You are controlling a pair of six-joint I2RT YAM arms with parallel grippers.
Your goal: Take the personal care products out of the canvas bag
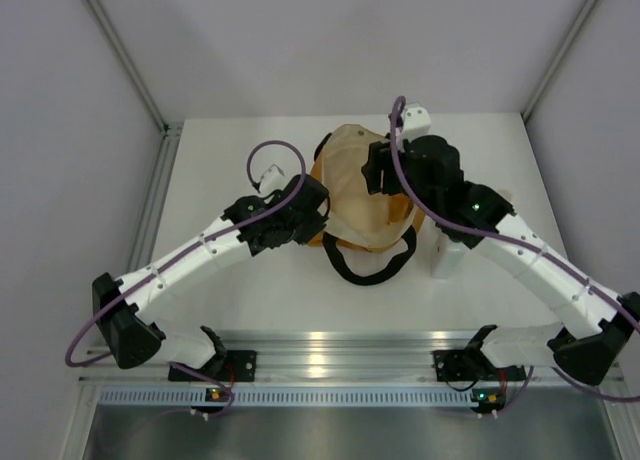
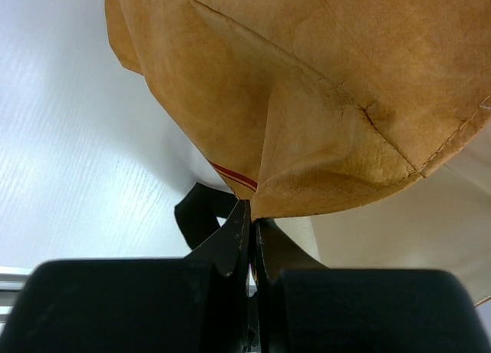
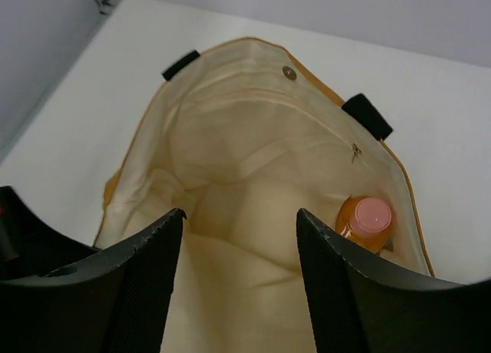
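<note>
One canvas bag point(image 1: 355, 205) sits in the middle of the white counter point(image 1: 250, 290), its mouth open upward and the cream lining showing. One black handle loop point(image 1: 370, 268) lies on the counter at the bag's near side.

The left gripper point(image 2: 252, 213) comes in from the bag's left side. Its two fingers are pressed together on a folded corner of the mustard fabric, pinching the edge of the bag. A thin red stripe point(image 2: 234, 176) runs along the fabric just above the pinch.

The right gripper point(image 3: 239, 215) hangs over the open mouth with its two fingers spread apart, and nothing lies between them.

The right wrist view looks down into the bag, where one bottle can be seen. This orange bottle point(image 3: 367, 222) has a pink cap and lies against the lining at the right side. Two black handle ends point(image 3: 367, 115) are attached at the far rim, with one round metal snap point(image 3: 289, 73) between them.

Outside the bag, one white bottle point(image 1: 446, 255) stands on the counter just to the bag's right. It is partly under the right arm, so its cap is hidden.
</note>
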